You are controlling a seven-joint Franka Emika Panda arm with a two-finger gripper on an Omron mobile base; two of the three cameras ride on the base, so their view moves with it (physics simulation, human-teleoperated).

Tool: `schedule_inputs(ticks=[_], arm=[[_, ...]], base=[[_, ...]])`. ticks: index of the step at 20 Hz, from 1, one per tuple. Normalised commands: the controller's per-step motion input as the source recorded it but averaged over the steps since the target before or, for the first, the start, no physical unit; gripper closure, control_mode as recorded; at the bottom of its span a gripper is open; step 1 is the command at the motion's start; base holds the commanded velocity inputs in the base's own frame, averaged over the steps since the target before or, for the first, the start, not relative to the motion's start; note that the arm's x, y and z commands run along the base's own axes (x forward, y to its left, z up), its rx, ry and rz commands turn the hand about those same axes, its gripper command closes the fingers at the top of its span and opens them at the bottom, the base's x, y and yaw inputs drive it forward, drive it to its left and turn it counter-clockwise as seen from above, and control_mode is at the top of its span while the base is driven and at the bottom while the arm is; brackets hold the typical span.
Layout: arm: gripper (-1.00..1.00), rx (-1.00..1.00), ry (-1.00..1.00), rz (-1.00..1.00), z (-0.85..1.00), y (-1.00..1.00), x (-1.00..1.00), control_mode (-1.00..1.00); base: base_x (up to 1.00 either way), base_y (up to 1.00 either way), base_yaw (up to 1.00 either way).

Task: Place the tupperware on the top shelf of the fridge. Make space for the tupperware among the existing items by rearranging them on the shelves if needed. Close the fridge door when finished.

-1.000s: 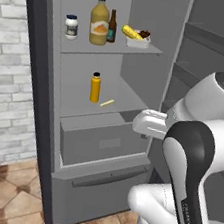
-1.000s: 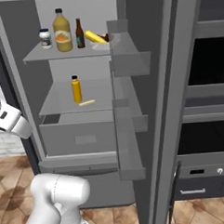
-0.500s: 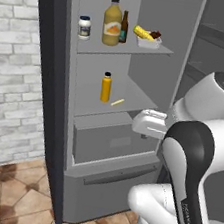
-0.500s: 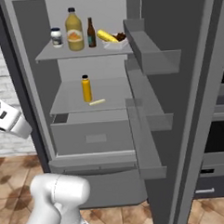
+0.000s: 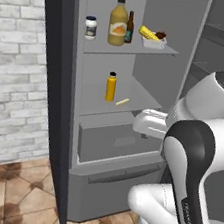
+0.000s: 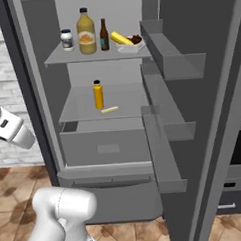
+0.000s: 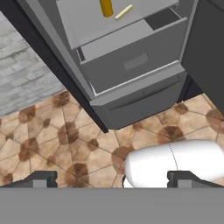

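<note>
The tupperware (image 5: 153, 38) sits at the right end of the top shelf (image 5: 133, 49), beside the existing bottles, so placing looks done; the fridge door (image 6: 212, 112) stands open. The gripper (image 7: 112, 178) points at the floor, fingers spread wide and empty, seemingly freed for the door.

Whole scene shifted in both base views across 3 samples: camera moved with base, items not displaced.

Left base view: fridge (image 5: 60, 101) interior slid rightward in frame; top shelf (image 5: 130, 50) contents now nearer frame centre, more brick wall (image 5: 14, 70) exposed at left.

Right base view: interior slid rightward too; fridge door (image 6: 212, 112) now cut by right frame edge, oven front (image 6: 239, 151) nearly out of frame.

Arm pose relative to base unchanged.
</note>
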Motion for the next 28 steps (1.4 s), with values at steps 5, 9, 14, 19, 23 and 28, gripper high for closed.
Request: schedule_inputs(ticks=[5,9,14,19,23,28], arm=[[-1.00,0.00,0.00,0.00,0.00,0.00,0.00,1.00],[-1.00,0.00,0.00,0.00,0.00,0.00,0.00,1.00],[-1.00,0.00,0.00,0.00,0.00,0.00,0.00,1.00],[-1.00,0.00,0.00,0.00,0.00,0.00,0.00,1.00],[-1.00,0.00,0.00,0.00,0.00,0.00,0.00,1.00],[-1.00,0.00,0.00,0.00,0.00,0.00,0.00,-1.00]], base=[[-0.99,0.00,0.00],[-0.98,0.00,0.00],[-0.33,0.04,0.01],[0.00,0.65,0.00],[-0.74,-0.03,0.00],[-0.38,-0.06,-0.01]])
